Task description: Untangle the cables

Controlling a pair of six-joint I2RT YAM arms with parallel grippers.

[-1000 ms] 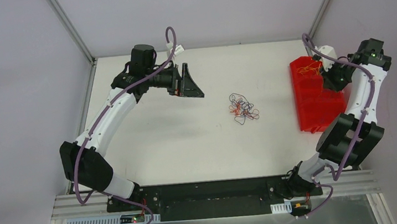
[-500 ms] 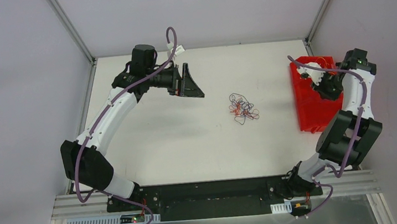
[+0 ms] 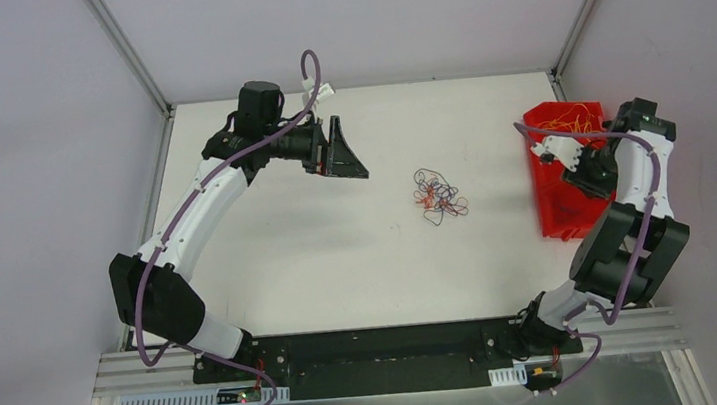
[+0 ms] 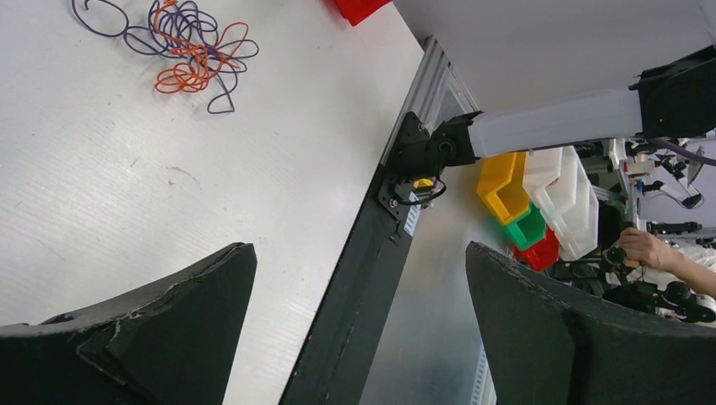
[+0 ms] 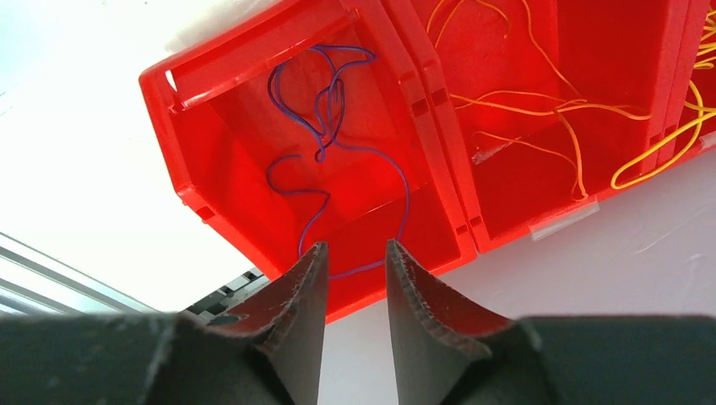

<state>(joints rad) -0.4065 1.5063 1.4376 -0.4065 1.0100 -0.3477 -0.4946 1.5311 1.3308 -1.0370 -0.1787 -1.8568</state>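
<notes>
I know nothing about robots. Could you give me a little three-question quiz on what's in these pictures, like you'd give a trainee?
1. The cable in the red bin that the right gripper faces is: A yellow, B blue-purple, C black?
2. True or false: the cable tangle lies inside that bin.
3. Which stands wider open, the left gripper or the right gripper?
Key: 1 B; 2 false, it lies on the table; 3 the left gripper.

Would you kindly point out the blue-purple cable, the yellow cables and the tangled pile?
blue-purple cable [image 5: 321,150]: right wrist view, its knotted loops.
yellow cables [image 5: 540,101]: right wrist view, a level strand.
tangled pile [image 3: 437,197]: top view, its middle.
</notes>
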